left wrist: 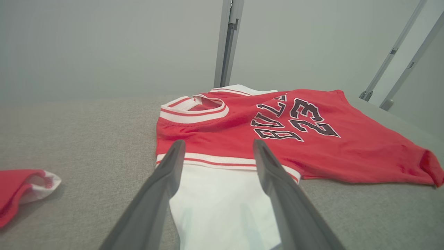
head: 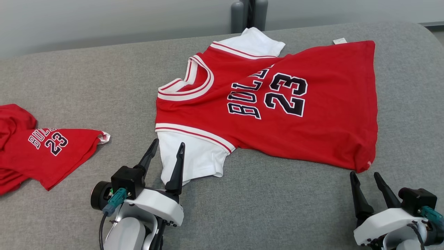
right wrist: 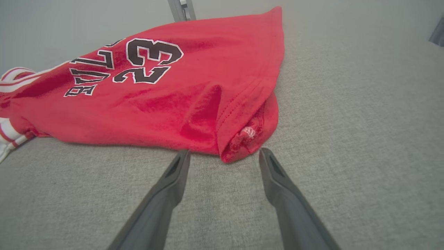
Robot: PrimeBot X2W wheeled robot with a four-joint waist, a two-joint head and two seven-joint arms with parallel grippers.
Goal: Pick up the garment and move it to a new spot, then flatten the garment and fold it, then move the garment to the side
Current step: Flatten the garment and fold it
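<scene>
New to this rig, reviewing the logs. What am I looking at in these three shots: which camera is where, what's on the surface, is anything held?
It is a wheeled robot with two arms, each ending in a tool with two long dark fingers.

The wide shot is from the head camera, looking down at a grey padded table. The left tool is at lower left, the right tool at lower right.

The other two shots come from wrist cameras that look along each tool's own fingers.

On the table lies a red jersey with white sleeves, printed BULLS 23, spread mostly flat. A second red jersey sits crumpled at the left edge.

Nothing is held. Both tools are open: the left is over the near white sleeve, the right just short of the jersey's bottom corner.
</scene>
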